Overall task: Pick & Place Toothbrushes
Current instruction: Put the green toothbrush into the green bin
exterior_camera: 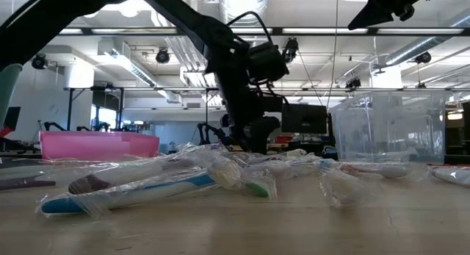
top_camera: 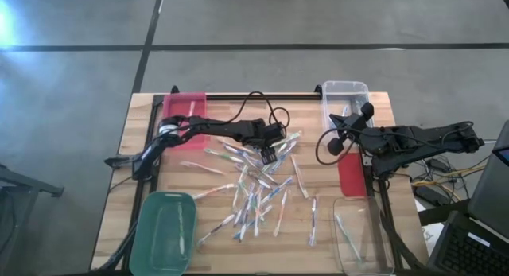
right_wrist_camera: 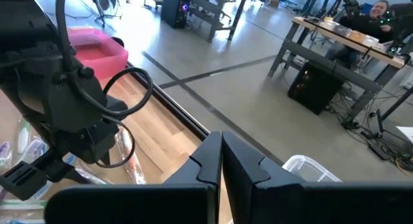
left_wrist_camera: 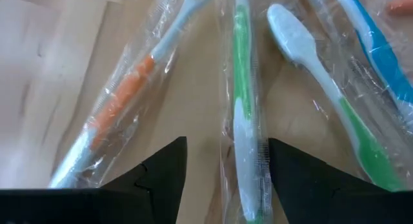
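- Surface: a wooden table [top_camera: 215, 220] on a grey concrete floor; the low view looks into an open workshop with ceiling lights, and the right wrist view shows desks with a person seated at the upper right of the frame.
- Task items: the toothbrushes [top_camera: 254, 188], each in a clear wrapper, lie scattered and overlapping across the centre of the high view.
- Left gripper [top_camera: 269, 155]: low over the upper edge of the pile, fingers about half open, nothing held. In its wrist view a green-and-white toothbrush [left_wrist_camera: 244, 121] lies between the two fingers, along their line.
- Right gripper [right_wrist_camera: 221, 161]: fingers pressed together, empty, parked at the right of the high view beside the clear bin [top_camera: 344, 97]; not in the way.
- Risk: an orange-accented toothbrush [left_wrist_camera: 119, 108] lies just beside the left finger, and a second green one [left_wrist_camera: 322, 82] just beside the right. Closing may catch a neighbouring wrapper and lift two.
- Risk: the wrappers look slick and loose; a pinch on film alone could slip.
- Risk: overlapping brushes may be dragged out of place on lifting.
- Surroundings: pink bin [top_camera: 184, 109] at upper left, green bin [top_camera: 163, 228] at lower left, another clear bin [top_camera: 362, 240] at lower right, a red one [top_camera: 351, 176] at right. All stand apart from the pile; none blocks the gripper.
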You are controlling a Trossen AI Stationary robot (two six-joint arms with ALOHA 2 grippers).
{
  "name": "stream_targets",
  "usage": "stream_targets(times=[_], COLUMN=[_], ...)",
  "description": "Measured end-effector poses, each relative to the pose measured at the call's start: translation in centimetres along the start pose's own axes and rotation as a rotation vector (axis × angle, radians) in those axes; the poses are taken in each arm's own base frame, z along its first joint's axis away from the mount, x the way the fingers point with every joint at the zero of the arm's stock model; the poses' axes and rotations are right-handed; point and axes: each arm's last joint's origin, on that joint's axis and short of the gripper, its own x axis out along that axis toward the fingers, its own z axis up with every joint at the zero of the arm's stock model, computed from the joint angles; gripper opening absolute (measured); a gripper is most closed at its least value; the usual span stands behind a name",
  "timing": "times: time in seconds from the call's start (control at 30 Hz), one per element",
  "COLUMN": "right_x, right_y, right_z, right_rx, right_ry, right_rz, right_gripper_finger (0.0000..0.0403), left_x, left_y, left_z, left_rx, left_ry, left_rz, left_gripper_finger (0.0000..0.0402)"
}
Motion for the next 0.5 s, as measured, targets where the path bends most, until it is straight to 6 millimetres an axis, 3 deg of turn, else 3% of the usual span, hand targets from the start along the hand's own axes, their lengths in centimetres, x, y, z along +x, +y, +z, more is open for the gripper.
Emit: stream_targets(times=[0.17, 0.5], right_x=[0.0, 0.0], right_y=[0.0, -0.01], right_z=[0.0, 0.01], right_rx=[0.0, -0.007], right_ry=[0.0, -0.001], right_rz=[-0.001, -0.004], right_gripper_finger=[0.0008, 0.0008], left_x=[0.25, 0.33], left_y=[0.0, -0.09], left_z=[-0.34, -0.15], left_rx=[-0.006, -0.003], left_ry=[0.001, -0.024], left_rz=[-0.008, -0.018], left_gripper_finger=[0.0194, 0.0075])
